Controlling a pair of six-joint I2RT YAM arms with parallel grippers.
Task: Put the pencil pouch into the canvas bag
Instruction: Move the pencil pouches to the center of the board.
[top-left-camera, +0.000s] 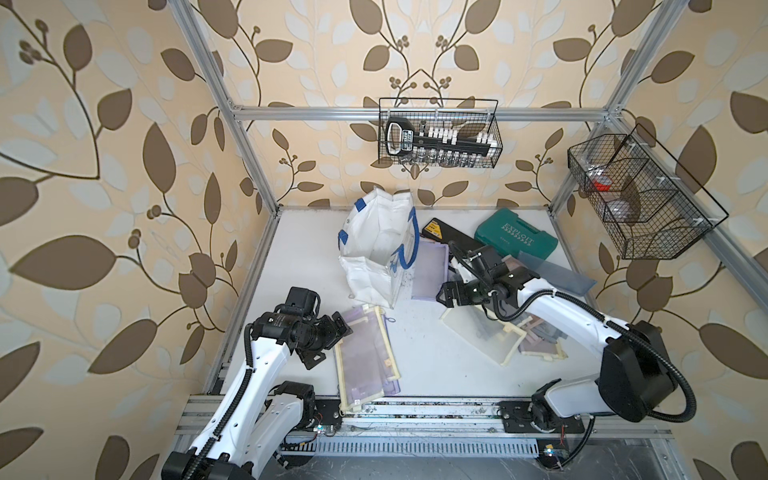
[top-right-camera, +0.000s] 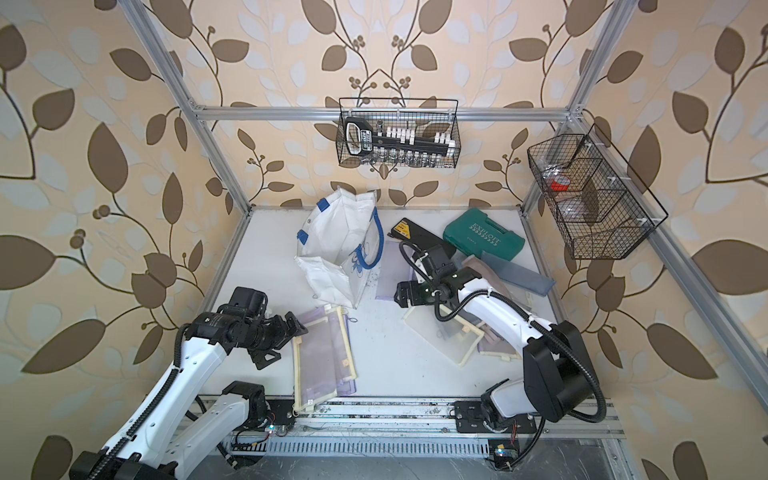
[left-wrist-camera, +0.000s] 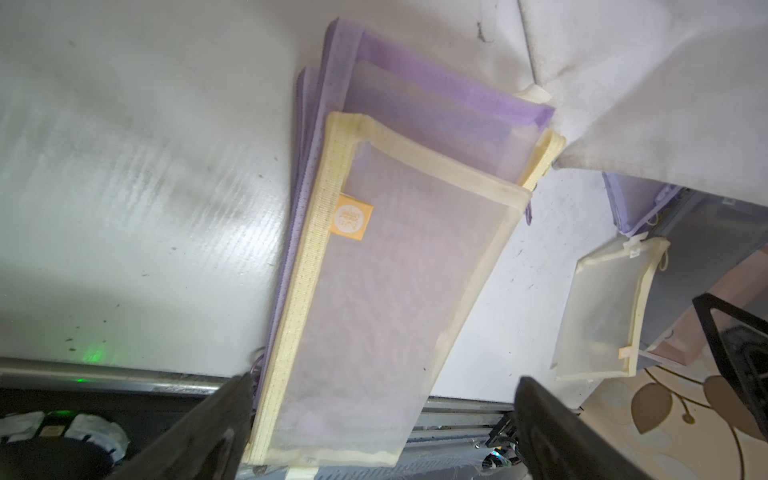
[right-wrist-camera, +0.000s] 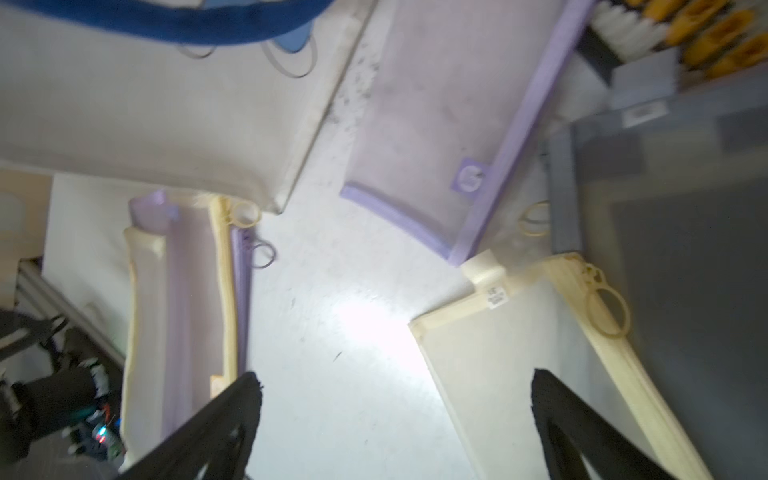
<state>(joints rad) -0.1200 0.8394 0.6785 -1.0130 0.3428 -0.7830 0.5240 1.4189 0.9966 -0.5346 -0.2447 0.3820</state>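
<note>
The table (top-left-camera: 436, 365) is carrying the canvas bag (top-left-camera: 376, 249), standing upright at the back. The right arm is stretching toward it, and the left arm is bending over the stacked pencil pouches (top-left-camera: 365, 353) nearby. The right gripper (top-left-camera: 444, 296) and left gripper (top-left-camera: 330, 343) are both keeping their fingers spread and empty.

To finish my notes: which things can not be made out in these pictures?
- Pouches beneath the right arm: partly covered, both top views.
- Purple pouches in the stack: cream pouch lies over them, left wrist view.
- Pouch label: print blurred, right wrist view.
- Wire basket contents: too small, top views.
</note>
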